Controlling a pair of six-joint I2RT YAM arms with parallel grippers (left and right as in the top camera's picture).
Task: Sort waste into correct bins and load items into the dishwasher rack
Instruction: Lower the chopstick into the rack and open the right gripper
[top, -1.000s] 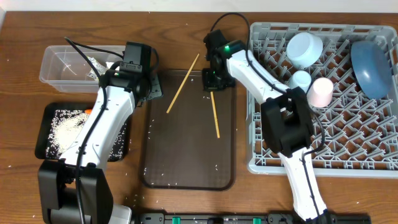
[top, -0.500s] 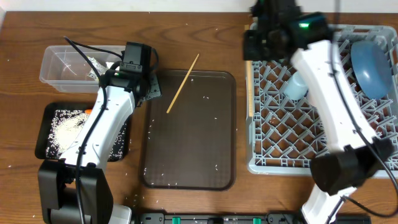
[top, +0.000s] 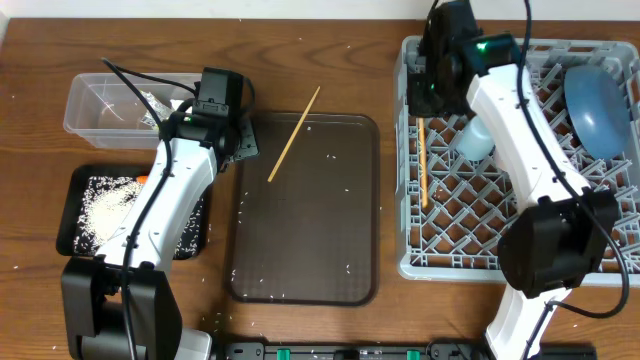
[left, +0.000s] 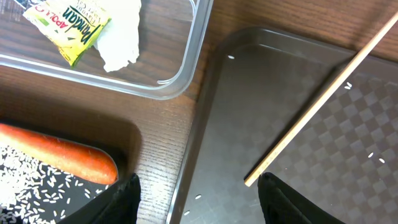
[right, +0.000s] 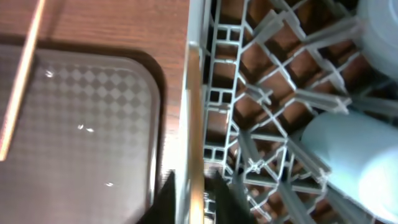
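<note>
Up at the upper right, the right gripper (right: 191, 202) hangs over the left edge of the grey rack (top: 500, 268). Its fingers stand narrowly apart with one chopstick (top: 423, 165) between them. Whether they pinch it I cannot tell. That stick runs down the rack's left side, beside a light-blue cup (top: 476, 140). The second chopstick (top: 294, 135) lies slanted on the brown tray (top: 300, 240). The left gripper (left: 199, 202) hovers wide and empty at the tray's upper left corner, near the clear tub (top: 85, 110) and the carrot (left: 56, 158).
</note>
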